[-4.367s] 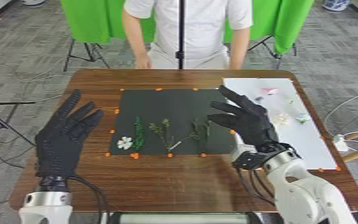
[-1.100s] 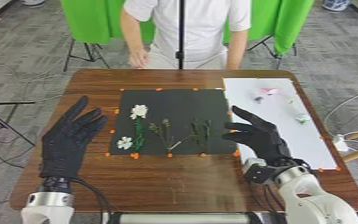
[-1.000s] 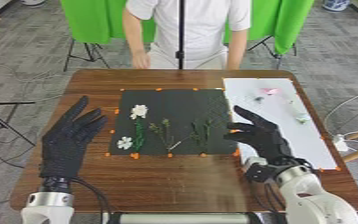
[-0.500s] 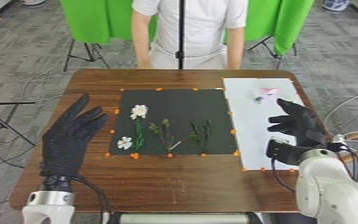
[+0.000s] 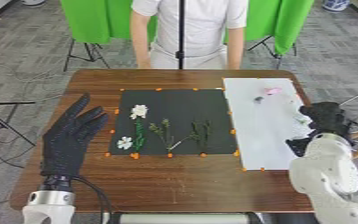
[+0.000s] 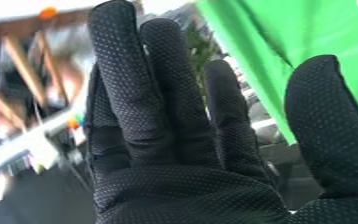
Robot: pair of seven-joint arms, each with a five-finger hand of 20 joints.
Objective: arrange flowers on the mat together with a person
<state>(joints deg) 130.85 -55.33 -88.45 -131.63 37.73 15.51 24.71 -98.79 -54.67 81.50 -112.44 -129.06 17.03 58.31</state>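
Brown table (image 5: 175,185) is bearing a dark mat (image 5: 193,102).
White flowers (image 5: 139,110) and green stems (image 5: 139,135) are lying there, pink flower (image 5: 272,91) on the white sheet (image 5: 255,130); left hand (image 5: 64,145) and right hand (image 5: 324,119) are holding fingers spread.

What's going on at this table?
Flower arranging on the black mat: two white blooms and several green stems lie on its near and left parts. A pink flower is on the white sheet. The robot's right hand is open at that sheet's right edge, left hand open left of the mat. Neither holds anything.
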